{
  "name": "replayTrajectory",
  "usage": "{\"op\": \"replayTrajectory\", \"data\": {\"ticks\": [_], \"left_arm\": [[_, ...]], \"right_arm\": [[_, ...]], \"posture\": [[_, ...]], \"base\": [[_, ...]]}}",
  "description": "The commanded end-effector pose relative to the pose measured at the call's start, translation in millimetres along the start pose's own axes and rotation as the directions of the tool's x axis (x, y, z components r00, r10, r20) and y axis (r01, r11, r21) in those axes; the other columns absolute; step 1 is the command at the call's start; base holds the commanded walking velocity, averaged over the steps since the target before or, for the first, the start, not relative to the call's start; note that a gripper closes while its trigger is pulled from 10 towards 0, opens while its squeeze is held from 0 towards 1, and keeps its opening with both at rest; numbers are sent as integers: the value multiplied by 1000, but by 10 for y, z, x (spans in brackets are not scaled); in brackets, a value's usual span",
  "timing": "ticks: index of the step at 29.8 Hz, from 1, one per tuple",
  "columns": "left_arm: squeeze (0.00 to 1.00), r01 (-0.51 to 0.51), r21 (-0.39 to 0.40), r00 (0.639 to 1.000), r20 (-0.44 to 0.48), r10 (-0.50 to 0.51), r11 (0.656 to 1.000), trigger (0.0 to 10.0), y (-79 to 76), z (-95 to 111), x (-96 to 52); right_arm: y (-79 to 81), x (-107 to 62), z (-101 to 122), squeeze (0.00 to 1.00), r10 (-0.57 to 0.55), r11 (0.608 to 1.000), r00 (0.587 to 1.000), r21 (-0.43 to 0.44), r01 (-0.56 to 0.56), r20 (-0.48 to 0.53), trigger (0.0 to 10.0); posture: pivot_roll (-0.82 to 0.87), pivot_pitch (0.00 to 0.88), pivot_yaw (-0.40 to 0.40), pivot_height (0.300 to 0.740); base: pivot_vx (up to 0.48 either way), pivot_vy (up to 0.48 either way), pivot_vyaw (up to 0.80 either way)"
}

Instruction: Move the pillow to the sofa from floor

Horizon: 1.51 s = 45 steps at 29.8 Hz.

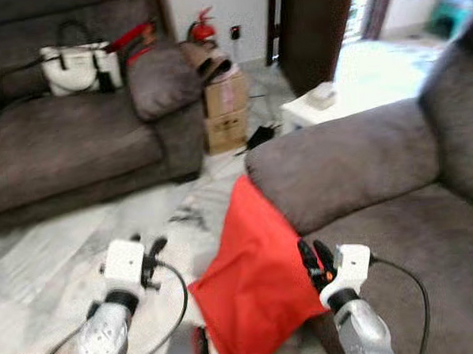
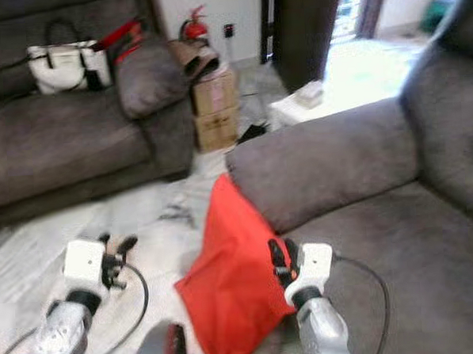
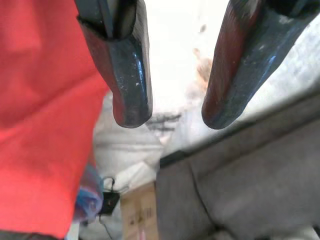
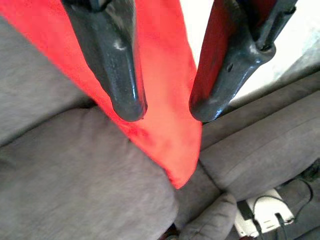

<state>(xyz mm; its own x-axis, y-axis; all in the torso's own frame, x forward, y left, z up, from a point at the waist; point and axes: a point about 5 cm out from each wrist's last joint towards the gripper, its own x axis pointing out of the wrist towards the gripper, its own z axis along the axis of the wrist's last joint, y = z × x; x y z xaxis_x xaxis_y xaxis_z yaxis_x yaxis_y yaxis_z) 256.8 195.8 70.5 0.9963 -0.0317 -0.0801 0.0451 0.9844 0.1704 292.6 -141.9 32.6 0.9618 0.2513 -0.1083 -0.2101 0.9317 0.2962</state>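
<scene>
against the front of the grey sofa [image 1: 355,163], a red pillow [image 1: 254,279] leans on its armrest, lower corner near the floor [image 1: 43,266]. the right gripper [image 1: 314,262], fingers spread, sits at the pillow's sofa-side edge. the left gripper [image 1: 149,253], fingers apart and empty, hovers over the floor beside the pillow.

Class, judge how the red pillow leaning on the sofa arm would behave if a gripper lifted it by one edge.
The red pillow bends against the sofa arm, so it is probably soft and would sag. It looks thin, likely light. Its smooth fabric might slip between the right gripper fingers.
</scene>
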Motion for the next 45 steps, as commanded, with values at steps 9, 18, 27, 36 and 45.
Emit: {"op": "replayTrajectory", "data": {"ticks": [9, 18, 27, 36, 45], "left_arm": [[0, 10, -1, 999, 40, -10, 1000, 10000, -4, 107, 57], [0, 8, 17, 1000, 3, -8, 1000, 10000, 12, 7, 32], [0, -26, 70, 988, -148, 36, 997, 10000, 136, -441, -185], [0, -36, 35, 996, -77, 39, 999, 10000, 108, -316, -106], [0, -26, 32, 998, -62, 28, 999, 10000, 87, -282, -66]], "right_arm": [[-3, -22, -36, 0, -1, 1000, 1000, 8, 1, -10, 10000], [-47, -24, -31, 0, -33, 999, 999, 7, 33, -9, 10000], [-50, -8, 5, 0, -55, 998, 998, 25, 55, 17, 10000], [-69, -3, -6, 0, -81, 996, 997, 30, 81, 12, 10000], [-115, 2, -11, 0, -121, 991, 993, 52, 121, 3, 10000]], "posture": [[59, 149, 41, 623], [60, 151, 42, 623], [60, 156, 49, 623], [64, 155, 47, 623], [63, 152, 49, 623]], "base": [[0, 0, 0], [0, 0, 0], [0, 0, 0], [0, 0, 0], [0, 0, -423]]}}
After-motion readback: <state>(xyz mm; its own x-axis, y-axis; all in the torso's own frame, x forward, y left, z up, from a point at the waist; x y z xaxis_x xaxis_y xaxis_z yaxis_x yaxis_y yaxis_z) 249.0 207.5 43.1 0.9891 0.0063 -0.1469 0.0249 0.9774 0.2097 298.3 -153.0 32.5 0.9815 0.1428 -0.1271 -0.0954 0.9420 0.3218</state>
